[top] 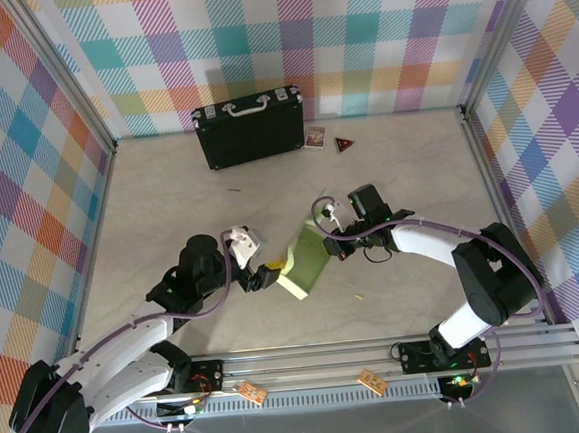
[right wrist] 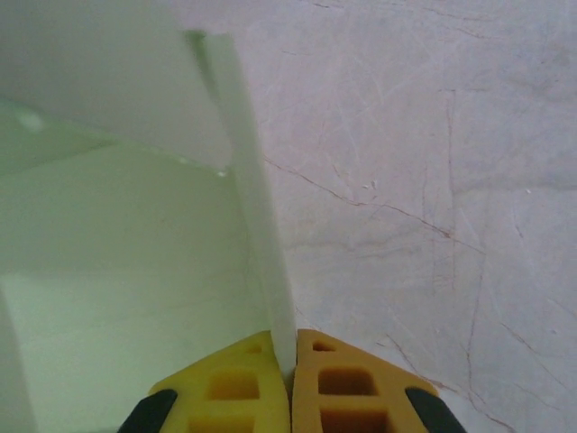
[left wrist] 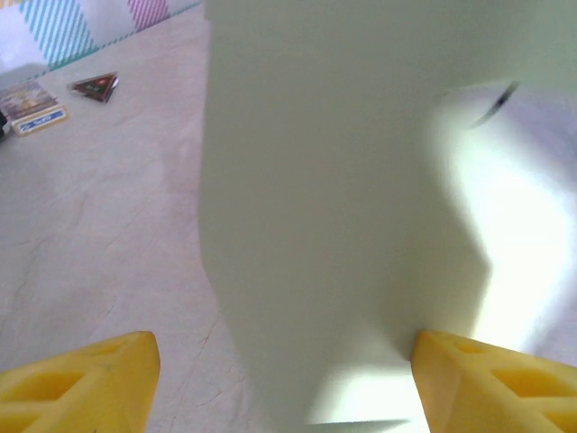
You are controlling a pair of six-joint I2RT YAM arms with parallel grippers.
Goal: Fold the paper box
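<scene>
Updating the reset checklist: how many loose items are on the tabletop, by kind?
paper box, pale green: 1
black case: 1
small printed card: 1
dark triangular piece: 1
Total: 4
A couple of tiny specks on the surface are too small to identify and are not counted.

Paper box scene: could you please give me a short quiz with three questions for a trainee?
1. True or false: the right gripper is shut on a thin wall of the paper box.
2. Where is the black case? A) near the back wall B) under the box C) beside the arm bases
3. Fill in: the left gripper has its jaws ____ around the box.
Key: 1 true; 2 A; 3 open.
</scene>
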